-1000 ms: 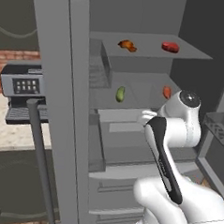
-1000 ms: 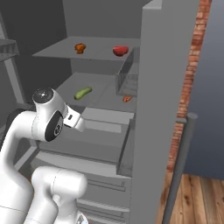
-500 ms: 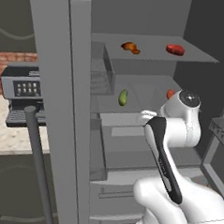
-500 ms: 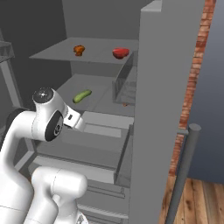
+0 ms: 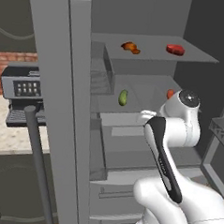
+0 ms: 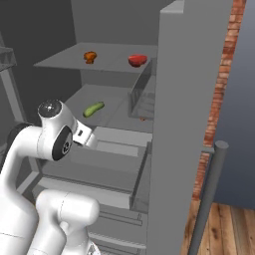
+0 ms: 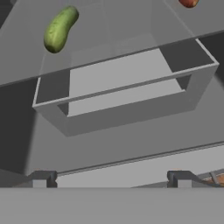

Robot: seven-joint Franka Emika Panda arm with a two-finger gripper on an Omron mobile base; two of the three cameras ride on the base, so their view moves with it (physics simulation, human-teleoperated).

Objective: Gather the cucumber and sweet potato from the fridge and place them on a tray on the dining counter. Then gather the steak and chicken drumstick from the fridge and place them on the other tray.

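Inside the open fridge, a green cucumber point(image 5: 122, 97) point(image 6: 93, 109) point(image 7: 60, 29) lies on the middle shelf. The reddish sweet potato point(image 5: 170, 94) point(image 6: 143, 118) point(image 7: 189, 3) sits further right on that shelf. On the top shelf are the orange-brown chicken drumstick point(image 5: 130, 47) point(image 6: 90, 57) and the red steak point(image 5: 175, 49) point(image 6: 137, 61). My gripper point(image 7: 110, 179) is open and holds nothing. It hangs in front of the fridge, below and short of the cucumber. The trays and dining counter are out of view.
A grey drawer point(image 7: 127, 87) juts out under the middle shelf. The left fridge door point(image 5: 48, 105) with its bar handle point(image 5: 38, 165) stands open, as does the right door point(image 6: 184, 124). A coffee machine point(image 5: 23, 92) sits on the counter at left. A brick wall point(image 6: 224, 74) lies to the right.
The whole picture has shifted a little as the base moves by the fridge. The arm keeps its pose and the gripper stays open. The food has not moved.
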